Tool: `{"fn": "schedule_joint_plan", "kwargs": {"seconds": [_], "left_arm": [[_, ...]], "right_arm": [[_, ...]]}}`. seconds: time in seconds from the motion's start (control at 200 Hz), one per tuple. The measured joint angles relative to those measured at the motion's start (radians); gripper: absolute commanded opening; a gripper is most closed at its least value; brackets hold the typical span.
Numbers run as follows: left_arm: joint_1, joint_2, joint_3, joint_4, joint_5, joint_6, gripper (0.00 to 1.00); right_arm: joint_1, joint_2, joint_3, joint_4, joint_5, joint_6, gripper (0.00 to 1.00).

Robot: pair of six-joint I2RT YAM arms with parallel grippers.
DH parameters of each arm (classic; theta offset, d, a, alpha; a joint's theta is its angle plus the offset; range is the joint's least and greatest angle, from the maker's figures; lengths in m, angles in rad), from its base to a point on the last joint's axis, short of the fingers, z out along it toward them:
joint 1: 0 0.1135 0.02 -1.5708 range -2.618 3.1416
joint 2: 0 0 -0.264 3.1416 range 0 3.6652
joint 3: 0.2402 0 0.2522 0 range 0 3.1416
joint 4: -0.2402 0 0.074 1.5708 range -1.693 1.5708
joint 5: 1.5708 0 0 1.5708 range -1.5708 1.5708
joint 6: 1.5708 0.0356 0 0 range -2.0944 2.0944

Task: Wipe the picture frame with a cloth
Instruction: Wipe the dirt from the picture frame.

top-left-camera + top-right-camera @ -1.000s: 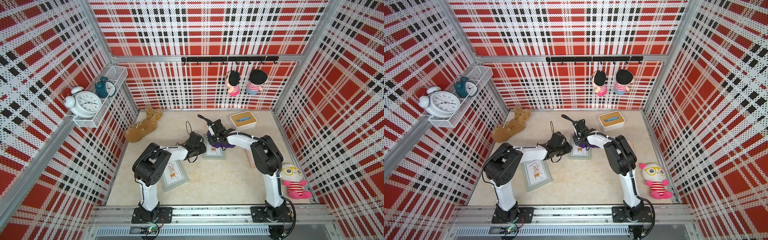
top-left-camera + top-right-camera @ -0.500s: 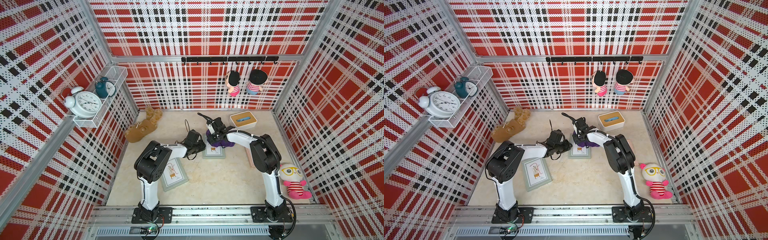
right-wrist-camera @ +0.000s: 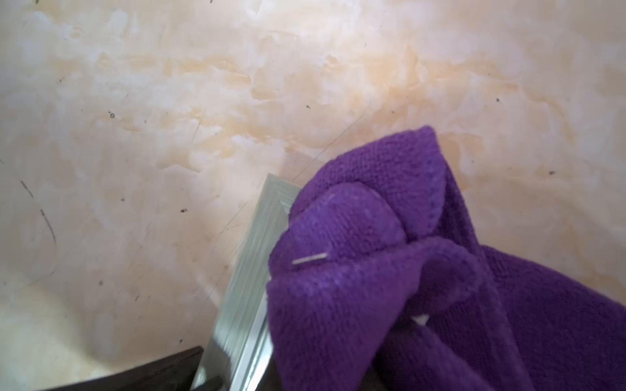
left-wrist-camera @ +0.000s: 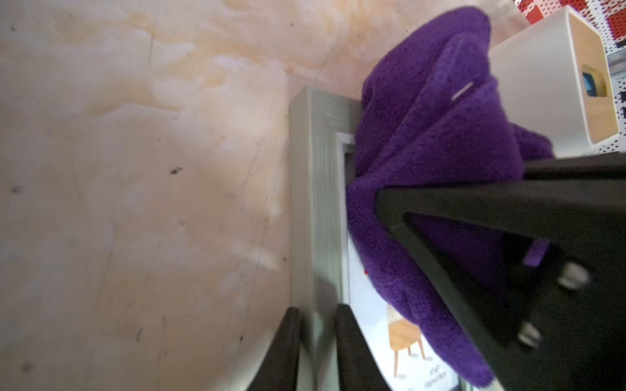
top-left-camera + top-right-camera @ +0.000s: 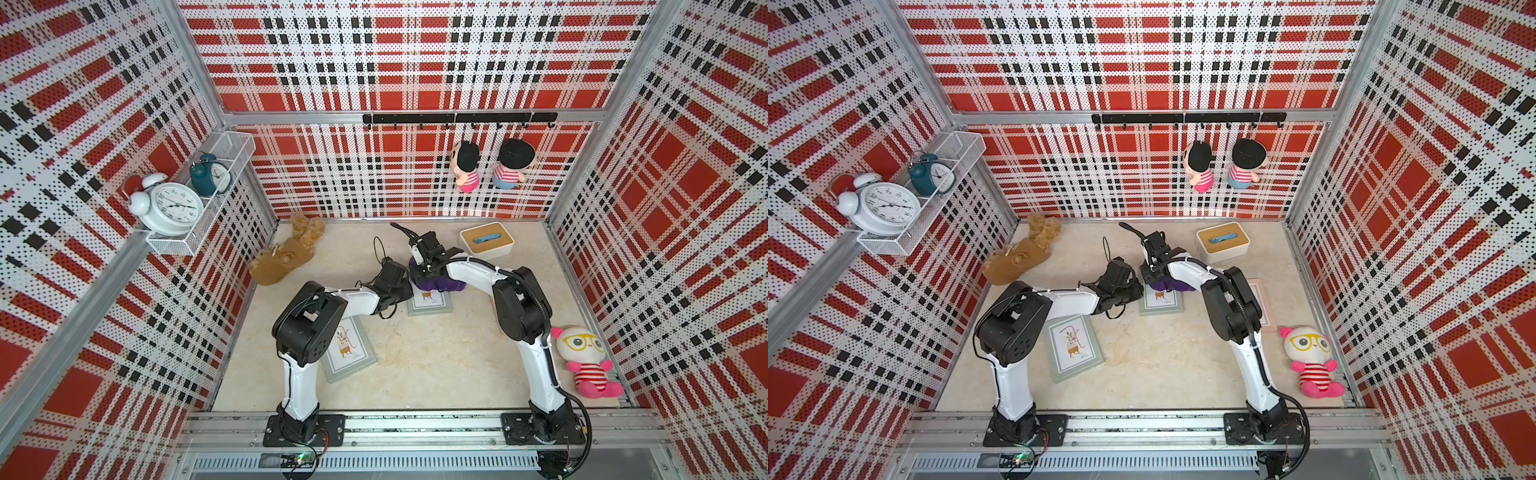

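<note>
A grey-green picture frame [image 5: 429, 301] [image 5: 1160, 302] lies flat mid-floor, with a chair print under its glass. The purple cloth [image 5: 440, 284] [image 5: 1170, 285] is bunched over its far end. My right gripper [image 5: 428, 274] [image 5: 1152, 276] is shut on the cloth and presses it onto the frame; in the right wrist view the cloth [image 3: 406, 287] hides the jaws beside the frame's border [image 3: 250, 287]. My left gripper [image 5: 405, 291] [image 4: 318, 338] is shut on the frame's left border [image 4: 315, 186], one finger on each side. The cloth [image 4: 423, 152] drapes next to it.
A second grey frame [image 5: 349, 347] lies by the left arm, and a pink one [image 5: 1262, 303] under the right arm. A brown plush [image 5: 286, 259] sits back left, a white box with wooden lid [image 5: 486, 243] back right, a pink doll [image 5: 586, 361] at the right wall.
My left gripper's jaws have closed in on the frame's border. The right gripper and the cloth have shifted slightly toward the frame's far end.
</note>
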Motion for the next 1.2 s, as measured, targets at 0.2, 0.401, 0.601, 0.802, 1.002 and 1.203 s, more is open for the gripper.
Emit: {"fn": "schedule_joint_plan", "kwargs": {"seconds": [0.2,0.401,0.601,0.802,1.002,1.203], "left_arm": [[-0.005,-0.004,-0.024,0.037,-0.008,-0.025,0.18],[-0.03,0.0,-0.024,0.05,-0.008,-0.046,0.18],[-0.031,0.0,-0.023,0.049,-0.01,-0.064,0.17],[-0.031,0.0,-0.024,0.05,-0.01,-0.073,0.17],[-0.039,0.006,-0.025,0.068,0.001,-0.076,0.17],[-0.043,0.007,-0.02,0.066,0.002,-0.076,0.17]], "right_arm": [[-0.023,-0.035,-0.064,0.019,0.079,0.044,0.0],[-0.058,-0.048,-0.06,-0.018,0.107,0.043,0.0],[-0.001,-0.006,0.005,-0.037,0.079,0.045,0.0],[-0.038,-0.026,-0.043,0.006,0.064,0.054,0.0],[-0.101,-0.056,-0.073,-0.012,0.095,0.024,0.0],[-0.066,-0.038,-0.047,-0.025,0.04,0.012,0.0]]}}
